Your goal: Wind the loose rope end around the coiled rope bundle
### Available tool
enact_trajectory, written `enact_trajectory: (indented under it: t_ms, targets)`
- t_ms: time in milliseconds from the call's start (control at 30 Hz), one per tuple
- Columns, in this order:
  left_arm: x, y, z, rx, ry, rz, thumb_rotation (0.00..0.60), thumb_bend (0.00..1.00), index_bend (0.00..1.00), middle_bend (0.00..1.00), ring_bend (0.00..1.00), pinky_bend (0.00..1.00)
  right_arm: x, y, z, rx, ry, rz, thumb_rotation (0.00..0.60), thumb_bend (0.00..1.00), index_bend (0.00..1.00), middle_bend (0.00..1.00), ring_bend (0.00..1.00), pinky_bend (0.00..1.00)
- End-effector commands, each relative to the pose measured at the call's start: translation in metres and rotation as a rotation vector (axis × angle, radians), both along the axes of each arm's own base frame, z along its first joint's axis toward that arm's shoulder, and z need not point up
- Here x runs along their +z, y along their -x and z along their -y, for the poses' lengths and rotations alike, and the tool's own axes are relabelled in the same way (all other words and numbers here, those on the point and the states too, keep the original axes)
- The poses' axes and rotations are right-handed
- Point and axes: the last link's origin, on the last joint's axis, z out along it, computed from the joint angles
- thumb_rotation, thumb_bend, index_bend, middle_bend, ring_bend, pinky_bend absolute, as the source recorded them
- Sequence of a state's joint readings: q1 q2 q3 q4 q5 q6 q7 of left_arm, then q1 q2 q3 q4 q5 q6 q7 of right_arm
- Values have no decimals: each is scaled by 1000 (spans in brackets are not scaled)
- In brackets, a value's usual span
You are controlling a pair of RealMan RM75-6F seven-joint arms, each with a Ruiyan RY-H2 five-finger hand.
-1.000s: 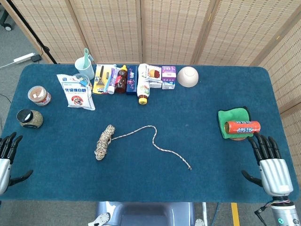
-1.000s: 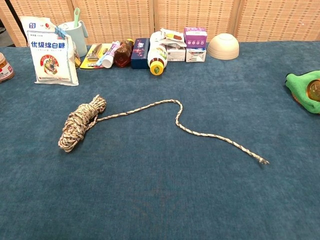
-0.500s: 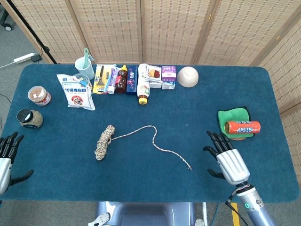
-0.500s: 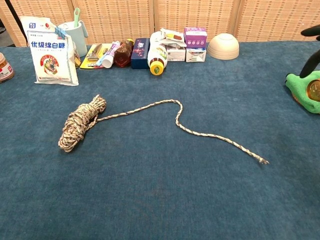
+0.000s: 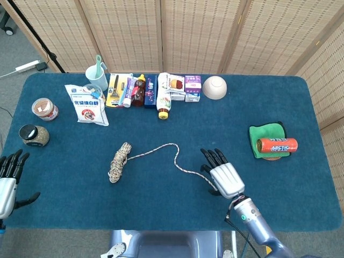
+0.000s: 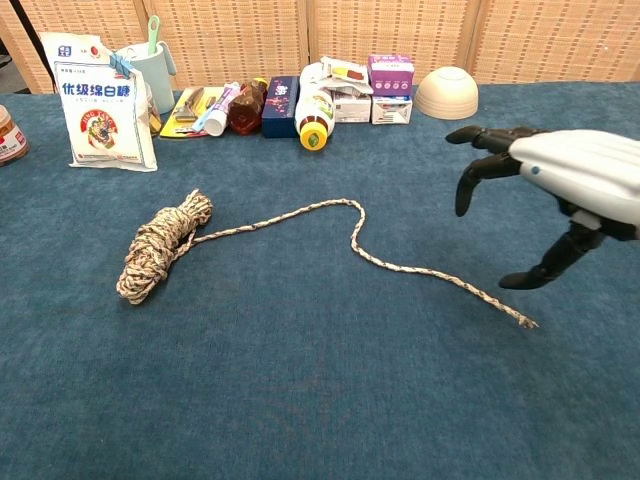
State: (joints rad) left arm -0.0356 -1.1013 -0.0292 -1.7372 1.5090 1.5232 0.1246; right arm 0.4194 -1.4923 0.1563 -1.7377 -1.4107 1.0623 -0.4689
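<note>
I have the right hand (image 5: 226,177) hanging open over the free tip of the rope (image 6: 400,268), fingers spread and curled slightly down, thumb pointing toward the desk (image 5: 161,209), nothing in it; from the chest view it looks clear of the cord, not touching. The left hand (image 5: 6,180) sits open at the desk's left edge near the front corner, also holding nothing. The bundle (image 5: 119,161) lies left of the desk's middle, a short fat coil, and the loose end runs from its right side out to the right, arcs, then trails toward the front edge, finishing in a frayed tip just under my right hand. I judge this cord light and limp: it will not hold any shape, it will sag and drag across the cloth, and a tug on the end will likely slide the whole bundle rather than tighten anything. The braided surface looks grippy enough that a pinch should hold. I would take the loose end a little back from the frayed tip, between thumb and finger, so it does not slip out, and I expect to need the left hand pinning or lifting the bundle around its middle, where the coils are thickest, so the wraps have something firm to bite on.
</note>
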Motion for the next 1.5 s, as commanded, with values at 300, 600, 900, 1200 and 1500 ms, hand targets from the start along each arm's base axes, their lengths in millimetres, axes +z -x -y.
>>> enact_trajectory:
  t_ms: [300,600,900,1200,1500]
  targets:
    - [-1,2,-6,23,-1,-4,600,26,0,0,0,0,-54,-37,32,-27,-21,-15,600,0,366,0,0,0]
    - [-2,3,-8,36,0,-5,600,27,0,0,0,0,-76,-38,40,-40,-25,-36,600,0,378,0,0,0]
    - [-2,4,-10,47,-1,-1,600,26,0,0,0,0,-83,-27,50,-92,-23,-52,600,50,409,0,0,0]
    - [-2,4,-10,48,-1,2,600,26,0,0,0,0,-82,-26,52,-113,-46,-61,600,143,457,0,0,0]
    - [0,4,-10,49,-2,10,600,26,0,0,0,0,-82,-28,52,-121,-57,-68,600,255,462,0,0,0]
